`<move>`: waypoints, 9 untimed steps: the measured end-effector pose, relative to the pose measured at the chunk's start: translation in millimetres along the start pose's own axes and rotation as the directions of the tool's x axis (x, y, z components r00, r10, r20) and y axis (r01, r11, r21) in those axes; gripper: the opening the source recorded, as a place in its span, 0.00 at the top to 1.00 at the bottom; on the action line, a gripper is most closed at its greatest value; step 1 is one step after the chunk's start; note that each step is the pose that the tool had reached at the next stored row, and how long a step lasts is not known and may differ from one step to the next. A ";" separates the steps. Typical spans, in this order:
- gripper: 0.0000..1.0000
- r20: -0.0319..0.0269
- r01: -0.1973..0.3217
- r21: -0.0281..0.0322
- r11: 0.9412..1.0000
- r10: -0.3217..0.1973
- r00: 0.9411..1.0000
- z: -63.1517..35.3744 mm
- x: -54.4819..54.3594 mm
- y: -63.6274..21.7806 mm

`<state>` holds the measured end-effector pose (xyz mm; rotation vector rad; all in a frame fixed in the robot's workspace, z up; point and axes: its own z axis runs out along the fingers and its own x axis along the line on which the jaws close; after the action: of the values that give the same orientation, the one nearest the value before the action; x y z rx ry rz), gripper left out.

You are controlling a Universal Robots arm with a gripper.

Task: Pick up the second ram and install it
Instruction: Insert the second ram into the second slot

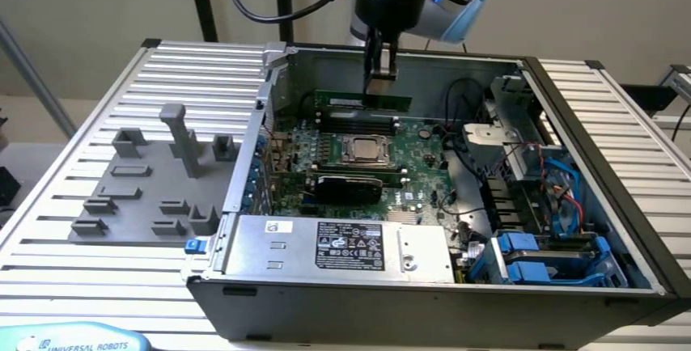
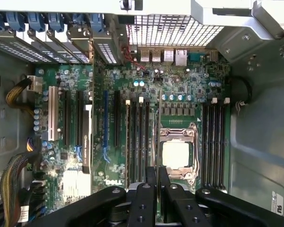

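My gripper point(image 1: 380, 84) hangs inside the open computer case, shut on the second ram point(image 1: 343, 101). The ram is a thin green stick held level and lengthwise above the back part of the motherboard point(image 1: 416, 165). It sits well above the black memory slots point(image 1: 351, 121), clear of them. In the wrist view the two fingers point(image 2: 146, 198) press together on the stick's thin edge point(image 2: 159, 132). That edge runs between the processor socket point(image 2: 177, 153) and a bank of black memory slots point(image 2: 138, 142).
The metal case walls point(image 1: 270, 92) ring the board closely. A silver power supply point(image 1: 335, 246) lies at the front, with blue drive bays point(image 1: 540, 258) and cables point(image 1: 475, 165) on the exterior view's right. A grey fixture block point(image 1: 151, 181) sits outside on the slatted table.
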<state>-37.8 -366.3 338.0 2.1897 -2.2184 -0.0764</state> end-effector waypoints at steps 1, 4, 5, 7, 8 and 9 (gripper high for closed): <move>0.86 0.000 0.001 0.000 1.000 -0.001 1.000 1.9 0.0 -1.3; 0.86 -0.001 0.003 0.000 1.000 -0.003 1.000 7.1 0.3 -5.6; 0.86 -0.002 0.003 0.000 1.000 -0.003 1.000 8.8 0.5 -7.2; 0.86 -0.003 0.007 0.000 1.000 -0.007 1.000 12.2 0.8 -10.8; 0.86 -0.004 0.009 0.000 1.000 -0.009 1.000 14.0 1.0 -12.3; 0.86 -0.004 0.013 0.000 1.000 -0.013 1.000 15.7 1.2 -13.2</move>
<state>-25.5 -367.4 321.6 2.2023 -2.2020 -0.0719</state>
